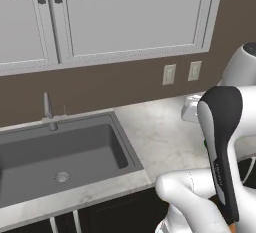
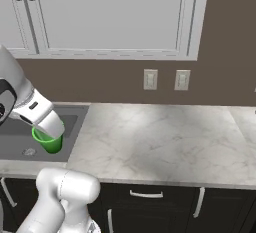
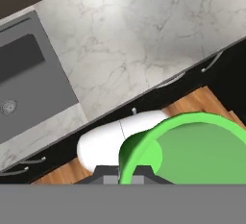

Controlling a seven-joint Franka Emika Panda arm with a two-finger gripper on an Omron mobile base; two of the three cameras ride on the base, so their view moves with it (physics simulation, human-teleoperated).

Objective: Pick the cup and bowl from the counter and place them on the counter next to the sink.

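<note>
The cup, light, stiff, slippery plastic, is held by its rim in the closed claw.

sink: you see it set in the counter, at its 9 o'clock.
cup: you see it above the sink's 3 o'clock rim.

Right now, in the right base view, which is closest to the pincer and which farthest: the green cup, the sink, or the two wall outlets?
1. Green cup: held in the pincer.
2. Sink: just below it, at left.
3. Wall outlets: far off on the back wall, to the right.
</note>
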